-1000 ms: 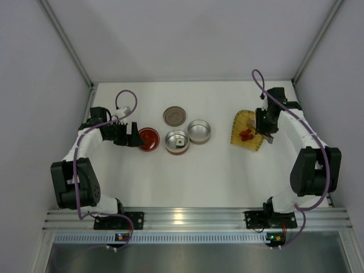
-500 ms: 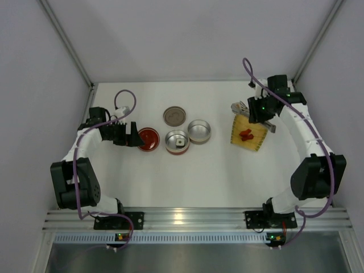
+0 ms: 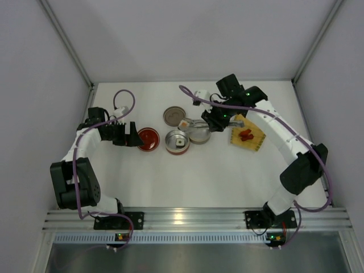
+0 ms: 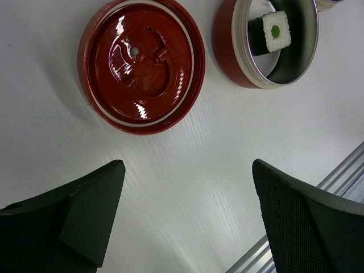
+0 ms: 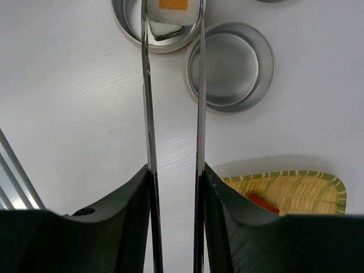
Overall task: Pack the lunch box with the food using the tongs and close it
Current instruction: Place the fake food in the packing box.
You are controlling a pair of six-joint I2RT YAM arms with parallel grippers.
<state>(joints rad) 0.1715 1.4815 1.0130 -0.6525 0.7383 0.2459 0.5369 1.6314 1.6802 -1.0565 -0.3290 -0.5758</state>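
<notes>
The right end effector (image 3: 211,121) is clamped on the tongs (image 5: 147,114), whose tips pinch an orange-centred roll (image 5: 172,7) above the bowl (image 3: 177,141), where a green-centred roll (image 4: 272,33) lies, just beside the empty tin (image 5: 230,65). Red bits (image 3: 245,135) sit on the mat (image 3: 255,142), off to the right of the tin. The left end effector (image 3: 135,136), fingers wide apart and holding nothing, hovers over the tabletop (image 3: 216,170) next to the red lid (image 3: 149,139), which lies just left of the bowl.
</notes>
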